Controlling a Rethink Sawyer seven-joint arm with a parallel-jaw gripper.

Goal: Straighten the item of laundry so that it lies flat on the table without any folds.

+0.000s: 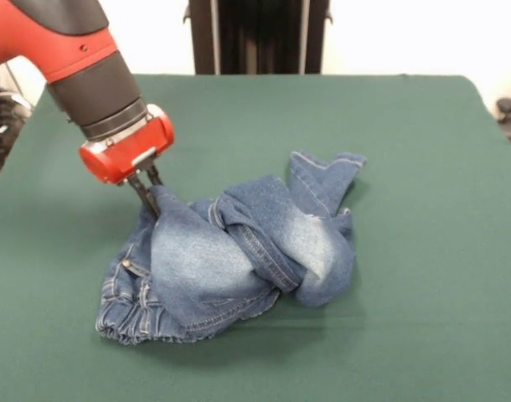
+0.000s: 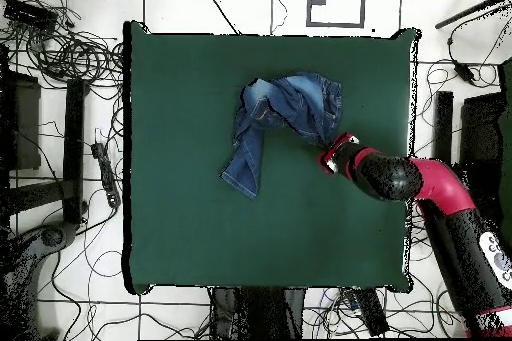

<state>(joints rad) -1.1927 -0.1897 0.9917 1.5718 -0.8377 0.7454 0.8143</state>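
Observation:
The item of laundry (image 1: 230,251) is a small pair of blue denim jeans, bunched and twisted near the middle of the table (image 1: 423,134). Its gathered waistband lies at the front left and one leg end sticks up at the back right. My gripper (image 1: 152,199) comes down from the upper left, and its fingers are closed on the back left edge of the denim. In the overhead view the jeans (image 2: 288,105) lie crumpled on the green table (image 2: 200,227), with one leg trailing down and left. There the gripper (image 2: 328,154) sits at the jeans' lower right edge.
A black stand (image 1: 257,35) stands behind the table's far edge. In the overhead view, cables (image 2: 70,52) and black stands (image 2: 75,147) lie on the floor around the table. The arm (image 2: 430,187) reaches in from the lower right.

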